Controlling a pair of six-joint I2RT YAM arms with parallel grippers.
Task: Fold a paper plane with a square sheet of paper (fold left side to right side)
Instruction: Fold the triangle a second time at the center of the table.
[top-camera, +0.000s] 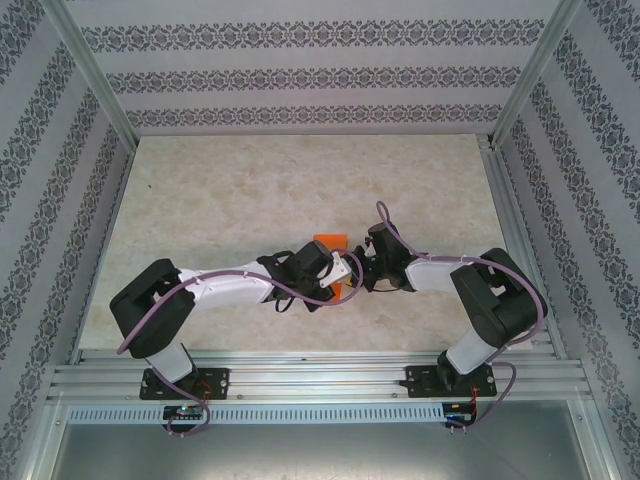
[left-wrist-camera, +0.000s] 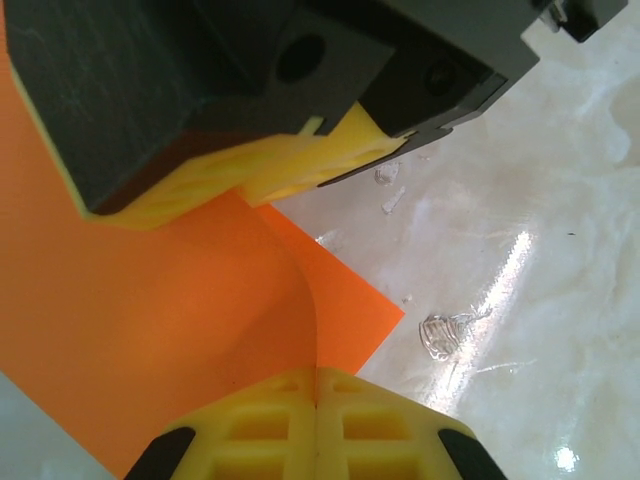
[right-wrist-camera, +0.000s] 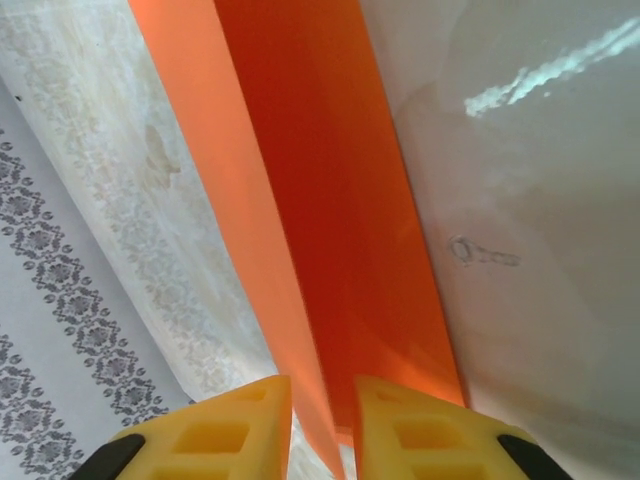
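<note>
The square sheet of paper (top-camera: 328, 241) is bright orange and lies near the middle of the table, partly hidden under both wrists. My left gripper (left-wrist-camera: 317, 372) is shut on a lifted, curling edge of the paper (left-wrist-camera: 150, 300), with the rest of the sheet spreading flat to the left. My right gripper (right-wrist-camera: 322, 385) has its yellow fingers a little apart, and a raised fold of the paper (right-wrist-camera: 330, 200) runs into the gap between them. From above, the left gripper (top-camera: 338, 272) and right gripper (top-camera: 358, 272) nearly touch over the sheet.
The pale marbled tabletop (top-camera: 230, 190) is walled by patterned panels (top-camera: 300, 70) and metal frame posts. A rail (top-camera: 320, 375) carrying both arm bases runs along the near edge. A small clear smear (left-wrist-camera: 440, 335) marks the table beside the paper's corner.
</note>
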